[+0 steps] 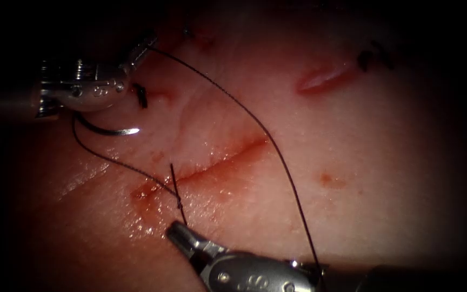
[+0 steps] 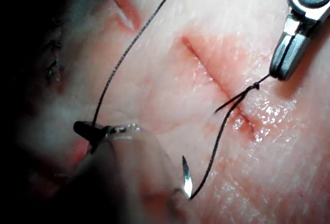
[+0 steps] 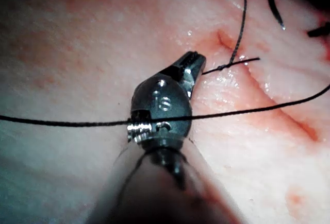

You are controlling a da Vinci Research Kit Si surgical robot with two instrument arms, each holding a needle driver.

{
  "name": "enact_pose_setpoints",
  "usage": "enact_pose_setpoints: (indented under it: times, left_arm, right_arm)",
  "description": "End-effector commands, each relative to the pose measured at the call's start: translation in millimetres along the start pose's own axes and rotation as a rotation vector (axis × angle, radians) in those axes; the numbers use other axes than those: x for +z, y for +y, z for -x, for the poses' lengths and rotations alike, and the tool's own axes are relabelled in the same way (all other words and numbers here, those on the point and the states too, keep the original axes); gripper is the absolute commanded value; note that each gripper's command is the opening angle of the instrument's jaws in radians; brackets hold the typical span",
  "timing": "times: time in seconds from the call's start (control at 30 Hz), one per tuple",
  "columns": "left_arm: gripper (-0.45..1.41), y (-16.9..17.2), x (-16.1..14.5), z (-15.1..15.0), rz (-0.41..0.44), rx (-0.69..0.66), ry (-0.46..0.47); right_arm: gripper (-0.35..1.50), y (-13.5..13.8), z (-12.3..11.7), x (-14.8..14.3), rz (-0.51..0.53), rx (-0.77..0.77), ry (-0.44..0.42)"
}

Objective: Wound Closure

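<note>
Endoscope view: the tissue (image 1: 352,162) is pale, moist and glistening, crossed by a shallow reddish cut (image 1: 217,165) that runs diagonally, with red fluid (image 1: 144,190) pooled at its lower-left end. The left end effector (image 1: 141,46), a polished metal needle driver, has its jaws closed on the thin black thread (image 1: 277,151); from that grip the strand sweeps in a long arc across the cut to the right side and on past the right end effector's shaft. The curved steel needle (image 1: 106,130) lies free on the tissue surface just below the left end effector, left of the cut, held by neither tool and not in the tissue, its sharp tip bright. A second run of thread leaves the needle's rear end and leads to a small knot (image 1: 179,204) at the cut, from which a short tail stands up. The right end effector (image 1: 178,230), matte grey metal, sits just below that knot with its jaws closed on the short strand beneath it. A dark earlier stitch (image 1: 141,96) lies just right of the left end effector.
</note>
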Motion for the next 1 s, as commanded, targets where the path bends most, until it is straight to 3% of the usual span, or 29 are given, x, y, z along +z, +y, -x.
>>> enact_pose_setpoints:
  times: [0.03, 0.7, 1.0]
  left_arm:
    - [-0.45, 0.1, 0.8, -0.1, -0.002, 0.000, 0.001]
    - [-0.45, 0.1, 0.8, -0.1, -0.002, 0.000, 0.001]
    - [-0.45, 0.1, 0.8, -0.1, -0.002, 0.000, 0.001]
  right_arm:
    - [-0.35, -0.6, 0.0, 0.8, -0.001, 0.001, 0.002]
    - [-0.35, -0.6, -0.1, 1.0, -0.016, -0.004, 0.010]
    - [-0.35, -1.2, 0.0, 1.4, -0.014, 0.083, 0.016]
